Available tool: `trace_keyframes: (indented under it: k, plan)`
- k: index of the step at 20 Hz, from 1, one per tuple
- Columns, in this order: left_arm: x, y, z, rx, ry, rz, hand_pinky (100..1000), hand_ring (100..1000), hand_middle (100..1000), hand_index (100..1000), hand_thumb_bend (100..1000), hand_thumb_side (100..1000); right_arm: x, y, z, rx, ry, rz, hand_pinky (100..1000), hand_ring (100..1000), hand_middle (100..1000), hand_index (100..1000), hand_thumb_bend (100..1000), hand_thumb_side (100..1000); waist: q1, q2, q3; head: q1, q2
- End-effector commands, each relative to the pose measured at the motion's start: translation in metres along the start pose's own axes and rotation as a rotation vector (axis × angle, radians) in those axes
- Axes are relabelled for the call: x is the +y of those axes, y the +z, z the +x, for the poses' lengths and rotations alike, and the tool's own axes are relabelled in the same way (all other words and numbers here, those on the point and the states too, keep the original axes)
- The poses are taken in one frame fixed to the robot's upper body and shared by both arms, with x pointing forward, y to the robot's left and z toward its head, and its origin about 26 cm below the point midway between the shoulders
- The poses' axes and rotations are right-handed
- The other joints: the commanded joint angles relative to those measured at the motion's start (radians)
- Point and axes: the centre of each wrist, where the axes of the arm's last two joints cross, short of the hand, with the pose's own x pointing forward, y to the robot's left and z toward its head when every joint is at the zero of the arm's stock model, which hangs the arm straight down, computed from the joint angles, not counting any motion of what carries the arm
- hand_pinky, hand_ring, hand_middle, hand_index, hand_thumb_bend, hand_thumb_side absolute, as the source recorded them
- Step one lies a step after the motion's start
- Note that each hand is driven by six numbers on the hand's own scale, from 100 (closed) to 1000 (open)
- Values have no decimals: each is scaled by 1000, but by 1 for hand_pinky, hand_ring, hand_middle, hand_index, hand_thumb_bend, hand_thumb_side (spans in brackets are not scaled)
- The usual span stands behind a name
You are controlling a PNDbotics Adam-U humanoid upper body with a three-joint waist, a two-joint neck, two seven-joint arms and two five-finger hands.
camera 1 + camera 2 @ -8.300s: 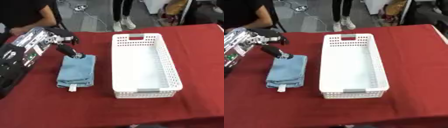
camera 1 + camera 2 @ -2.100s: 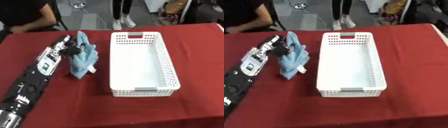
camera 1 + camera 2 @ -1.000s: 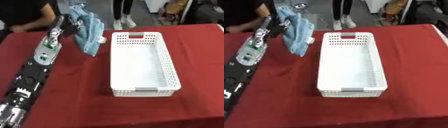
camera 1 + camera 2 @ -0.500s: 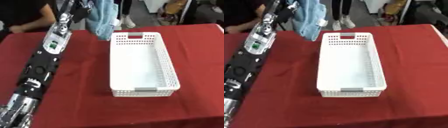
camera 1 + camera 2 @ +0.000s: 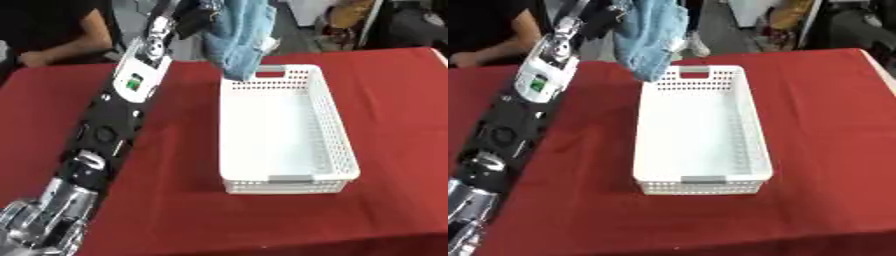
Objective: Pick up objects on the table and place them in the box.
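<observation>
A light blue cloth [image 5: 238, 37] hangs in the air above the far left corner of the white perforated box [image 5: 282, 175]. My left hand [image 5: 194, 17] is shut on the cloth's top at the upper edge of the view, and the left arm stretches far out over the red table. The cloth's lower tip dangles just over the box's far rim. The box stands lengthwise on the table and has nothing inside. My right hand is not seen in either view.
The red tablecloth [image 5: 175, 200] covers the whole table. A person in black [image 5: 52, 30] sits at the far left edge. Chairs and clutter stand behind the far edge.
My left arm has lifted the blue cloth off the table, raised it high and carried it rightward until it hangs over the box's far left corner.
</observation>
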Motion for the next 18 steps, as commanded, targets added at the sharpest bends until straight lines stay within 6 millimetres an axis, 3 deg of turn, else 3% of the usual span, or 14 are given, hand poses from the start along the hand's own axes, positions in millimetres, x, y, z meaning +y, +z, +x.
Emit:
trace_keyframes:
  k: [1,14,15,16,18]
  plan:
    - [-3,-7,18,-43,-25,-25,100,100,100,106,100,494,-3,-6,6,-20,11,6,815,944,887,1000,100,919,-3,-12,-2,10,-1]
    - [-48,-4,6,7,-96,-153,100,100,100,113,100,430,-3,-9,10,-40,5,-15,815,943,886,1000,100,948,-4,-6,-8,17,-1]
    - [-52,-3,2,17,-103,-163,100,100,100,115,100,254,-3,-10,10,-41,6,-15,815,943,886,1000,100,948,-4,-6,-8,17,-1]
    - [-56,-2,-1,26,-110,-175,100,100,100,115,100,416,-3,-10,11,-43,7,-15,815,943,886,1000,100,948,-4,-5,-8,17,-1]
    - [-64,0,-8,43,-132,-201,100,100,100,121,100,399,-2,-10,11,-46,8,-16,815,942,886,1000,100,947,-4,-4,-8,18,-1]
